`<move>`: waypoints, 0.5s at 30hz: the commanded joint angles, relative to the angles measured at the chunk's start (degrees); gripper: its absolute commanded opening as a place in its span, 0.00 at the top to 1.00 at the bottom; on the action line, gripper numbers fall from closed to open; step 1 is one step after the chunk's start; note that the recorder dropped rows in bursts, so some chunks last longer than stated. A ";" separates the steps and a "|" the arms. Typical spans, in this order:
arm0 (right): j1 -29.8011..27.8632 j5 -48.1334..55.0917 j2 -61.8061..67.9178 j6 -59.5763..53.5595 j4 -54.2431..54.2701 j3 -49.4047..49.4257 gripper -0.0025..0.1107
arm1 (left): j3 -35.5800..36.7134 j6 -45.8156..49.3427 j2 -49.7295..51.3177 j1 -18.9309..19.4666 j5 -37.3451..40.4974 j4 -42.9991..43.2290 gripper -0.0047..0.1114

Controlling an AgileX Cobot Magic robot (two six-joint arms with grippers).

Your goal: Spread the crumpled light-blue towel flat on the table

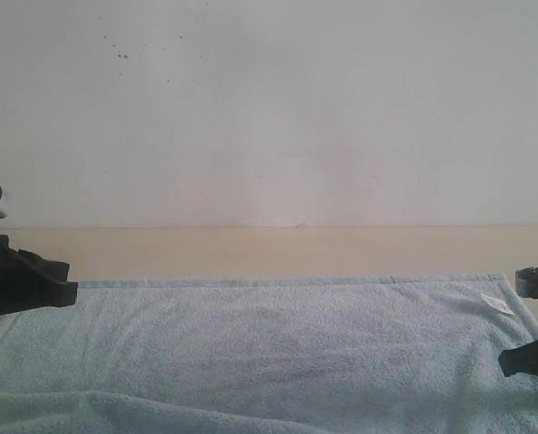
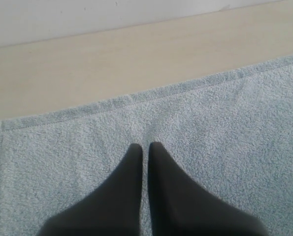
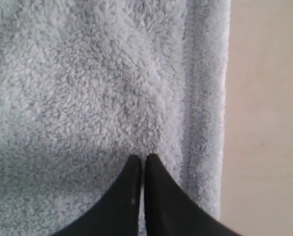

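1. The left end effector (image 2: pixel 145 147) is closed, its two dark fingers (image 2: pixel 129 187) pressed together with only a thin slit between them, and it grips nothing. It is poised over the towel (image 1: pixel 269 353) near the far left corner.
2. The right end effector (image 3: pixel 142 158) is likewise closed and empty, its tips above the terry pile just beside the towel's right hem. Whether the right tips touch the cloth cannot be told.
3. The light-blue towel lies spread across the pale counter (image 1: pixel 269 251), its far hem running straight from left to right, with a low wrinkle along the near side.
4. A small white tag (image 1: pixel 497 304) sits at the towel's far right corner.
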 commanded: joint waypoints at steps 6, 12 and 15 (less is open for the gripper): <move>-0.42 -1.06 1.51 -0.56 -0.42 0.23 0.96 | 0.27 -0.51 -0.29 -0.19 -0.96 -0.43 0.93; -0.52 -0.27 1.68 0.01 -3.43 0.23 0.96 | 0.27 -0.51 -0.29 -0.19 -0.84 -0.43 0.93; -1.10 -0.04 1.68 4.71 -8.22 0.23 0.96 | 0.27 -0.51 -0.29 -0.19 -0.84 -0.43 0.93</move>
